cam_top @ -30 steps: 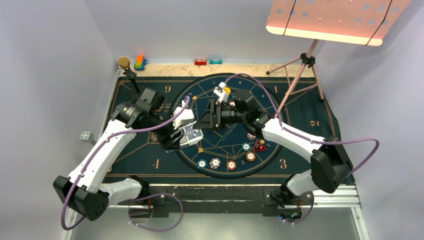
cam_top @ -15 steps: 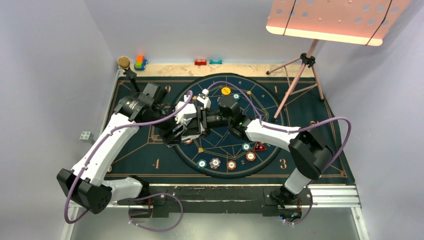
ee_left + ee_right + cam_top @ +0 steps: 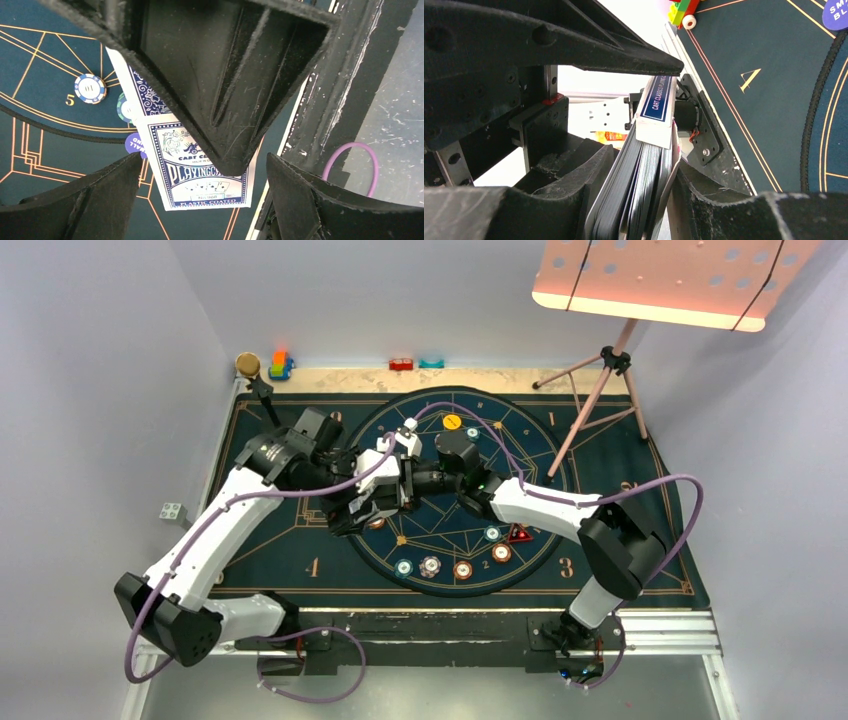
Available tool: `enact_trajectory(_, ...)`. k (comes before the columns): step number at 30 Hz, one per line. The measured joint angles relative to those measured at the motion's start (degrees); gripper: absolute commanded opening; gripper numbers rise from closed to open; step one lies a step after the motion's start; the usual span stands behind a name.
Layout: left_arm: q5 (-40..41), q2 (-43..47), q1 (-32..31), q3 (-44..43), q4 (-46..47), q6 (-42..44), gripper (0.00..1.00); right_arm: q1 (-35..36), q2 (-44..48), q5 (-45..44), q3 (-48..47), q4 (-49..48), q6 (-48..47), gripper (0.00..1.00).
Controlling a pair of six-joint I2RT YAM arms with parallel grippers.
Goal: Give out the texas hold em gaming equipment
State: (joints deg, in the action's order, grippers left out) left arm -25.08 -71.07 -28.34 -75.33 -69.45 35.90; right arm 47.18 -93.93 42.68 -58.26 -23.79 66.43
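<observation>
A blue-and-white pack of playing cards [image 3: 210, 187] hangs over the dark mat. My right gripper [image 3: 644, 165] is shut on it. The card edges [image 3: 644, 200] sit between its pads and the open box flap [image 3: 656, 100] sticks out above. In the left wrist view the right gripper's black finger [image 3: 220, 85] covers the pack's upper part. My left gripper [image 3: 205, 160] stands wide open on either side of the pack without touching it. Both grippers meet left of the mat's centre [image 3: 392, 488]. Several poker chips [image 3: 463, 569] and a red triangular marker [image 3: 519, 533] lie in the circle's near part. A yellow chip [image 3: 452, 422] lies at the far side.
A blue-white chip [image 3: 90, 88], a green chip [image 3: 125, 107] and a purple round marker [image 3: 134, 143] lie under the left gripper. A tripod stand [image 3: 600, 390] rises at the back right. A cork-topped black stand [image 3: 250, 370] and toy blocks [image 3: 280, 365] sit at the back left.
My left gripper has opened and let go of the pack. The right gripper swung left, closed on the pack and now holds it alone.
</observation>
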Motion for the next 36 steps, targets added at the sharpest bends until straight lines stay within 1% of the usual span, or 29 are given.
enact_trajectory(3,1.11,1.03,-0.98,1.27,1.40,0.66,0.91,0.00,0.00,-0.11,0.00,0.24,-0.02,0.31)
enact_trajectory(6,1.99,2.45,-1.40,3.50,2.86,1.22,0.89,0.00,0.00,-0.13,0.00,0.26,-0.02,0.31)
enact_trajectory(8,2.73,3.72,-1.44,5.40,4.46,1.42,0.94,0.00,0.04,-0.15,0.00,0.28,0.00,0.31)
enact_trajectory(13,3.87,8.11,-1.44,10.05,8.13,2.19,1.00,-0.04,0.59,-0.31,0.00,0.26,-0.02,0.29)
enact_trajectory(20,5.81,10.51,-1.44,11.47,12.79,2.27,1.00,-0.28,1.07,-0.46,0.02,-0.57,0.00,0.28)
enact_trajectory(27,4.85,9.33,-1.42,11.47,12.85,3.21,1.00,-0.55,1.07,0.61,0.26,-1.90,0.02,0.28)
enact_trajectory(33,3.82,11.45,-1.36,12.61,14.47,5.03,0.99,-1.22,1.09,1.84,1.29,-3.32,0.02,0.28)
enact_trajectory(36,3.37,12.13,-1.33,13.11,14.97,5.66,0.95,-1.51,1.07,2.14,1.40,-3.67,0.04,0.28)
